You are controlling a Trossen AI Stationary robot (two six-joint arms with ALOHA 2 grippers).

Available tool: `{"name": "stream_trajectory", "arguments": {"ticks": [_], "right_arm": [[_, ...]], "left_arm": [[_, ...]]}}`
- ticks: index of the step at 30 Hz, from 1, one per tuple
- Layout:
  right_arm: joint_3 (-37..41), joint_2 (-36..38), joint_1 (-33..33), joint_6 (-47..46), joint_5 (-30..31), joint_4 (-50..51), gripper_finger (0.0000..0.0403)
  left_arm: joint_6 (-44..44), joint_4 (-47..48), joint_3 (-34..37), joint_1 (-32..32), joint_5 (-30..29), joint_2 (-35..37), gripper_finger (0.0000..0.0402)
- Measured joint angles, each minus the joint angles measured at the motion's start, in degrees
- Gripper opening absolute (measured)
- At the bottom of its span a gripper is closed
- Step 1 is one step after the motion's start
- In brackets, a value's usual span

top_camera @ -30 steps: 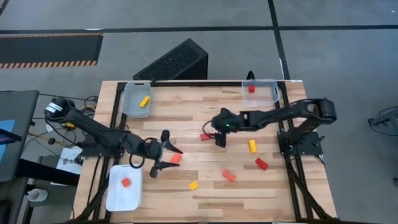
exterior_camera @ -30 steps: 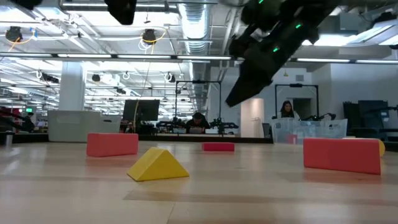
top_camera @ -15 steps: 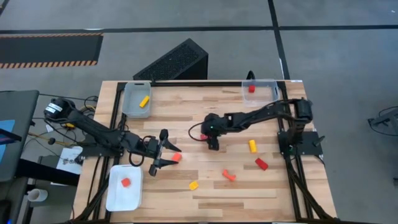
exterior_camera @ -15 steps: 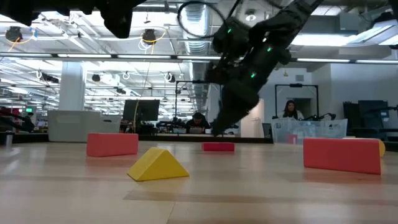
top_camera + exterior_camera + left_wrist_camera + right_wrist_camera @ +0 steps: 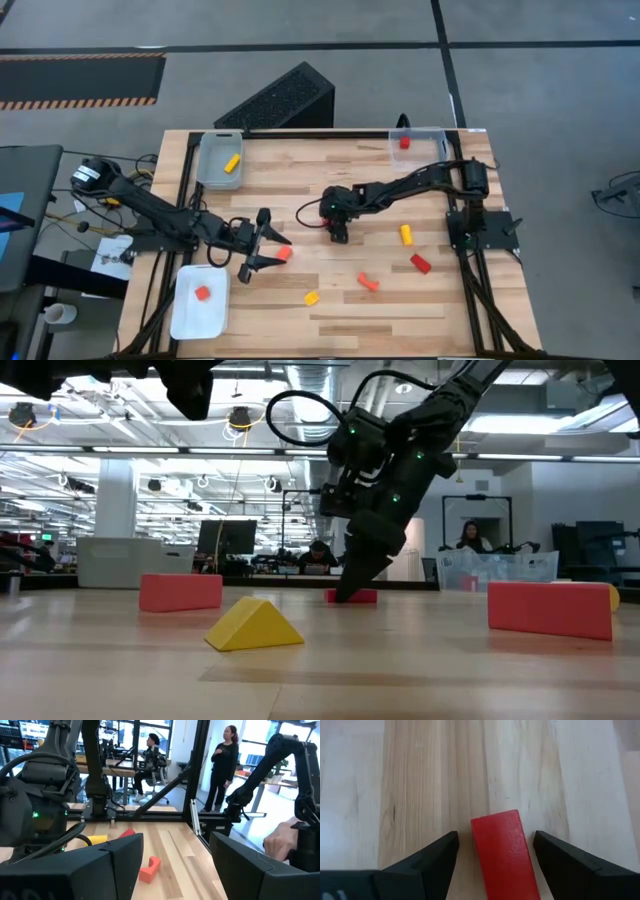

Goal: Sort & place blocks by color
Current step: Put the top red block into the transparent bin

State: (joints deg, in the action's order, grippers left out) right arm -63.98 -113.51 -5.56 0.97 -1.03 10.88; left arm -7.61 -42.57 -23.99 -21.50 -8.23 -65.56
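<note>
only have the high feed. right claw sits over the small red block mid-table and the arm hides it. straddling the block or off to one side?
Observer: Straddling. In the right wrist view the red rectangular block lies between the open fingers of the right claw, with a gap on each side.
Operator: tips down at the table?
Observer: The low view shows them reaching down to the wooden table at the block. I cannot tell if they touch the wood.
Operator: left claw holding anything?
Observer: No. The left claw is open, and the small orange block lies on the table ahead of its fingers, ungripped.
</note>
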Motion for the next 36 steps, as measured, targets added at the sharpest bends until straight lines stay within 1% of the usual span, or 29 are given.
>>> {"name": "stream_trajectory", "arguments": {"ticks": [5, 8, 11, 16, 17, 18, 24, 27, 29, 31, 33, 36], "right_arm": [[0.1, 1.6, -0.3, -0.6, 0.3, 1.6, 0.0287], [0.2, 2.1, -0.5, -0.5, 0.3, 2.4, 0.0266], [0.2, 2.1, -0.5, -0.1, 0.6, 3.0, 0.0225], [0.1, 2.3, -0.9, 0.6, 1.3, 5.0, 0.0138], [0.1, 2.3, -0.9, 0.6, 1.3, 5.2, 0.0123], [0.1, 2.4, -0.9, 0.6, 1.3, 5.4, 0.0117], [0.5, 5.4, -1.1, 0.3, 2.0, 10.3, 0.0118], [0.7, 8.9, -1.4, -0.1, 6.4, 13.6, 0.0137], [0.4, 12.1, -2.0, -0.8, 10.8, 15.7, 0.0149], [0.4, 15.3, -2.9, -2.1, 13.7, 17.6, 0.0155], [0.5, 18.3, -4.2, -3.0, 14.3, 18.0, 0.0154], [0.4, 23.4, -6.6, -4.4, 14.4, 17.8, 0.0142]], "left_arm": [[-0.4, -1.0, 0.0, 0.0, -0.5, 0.0, 0.0217], [-0.7, -1.0, 0.0, 0.0, -1.6, 0.0, 0.0217], [-2.1, -1.0, 0.0, 0.0, -1.7, 0.0, 0.0217], [-2.7, -1.0, 0.0, 0.0, -3.0, 0.0, 0.0217], [-2.8, -1.0, 0.0, 0.0, -3.0, 0.0, 0.0217], [-3.1, -1.0, 0.0, 0.0, -3.0, 0.0, 0.0217], [-5.1, -1.2, 0.0, 0.0, -3.1, 0.0, 0.0217], [-5.1, -1.5, 0.0, 0.0, -3.1, 0.0, 0.0217], [-4.9, -2.1, 0.0, 0.0, -3.1, 0.0, 0.0217], [-4.9, -2.1, 0.0, 0.0, -3.5, 0.0, 0.0217], [-4.9, -2.0, 0.0, 0.0, -3.6, 0.0, 0.0217], [-5.1, -1.5, 0.0, 0.0, -3.6, 0.0, 0.0217]]}}
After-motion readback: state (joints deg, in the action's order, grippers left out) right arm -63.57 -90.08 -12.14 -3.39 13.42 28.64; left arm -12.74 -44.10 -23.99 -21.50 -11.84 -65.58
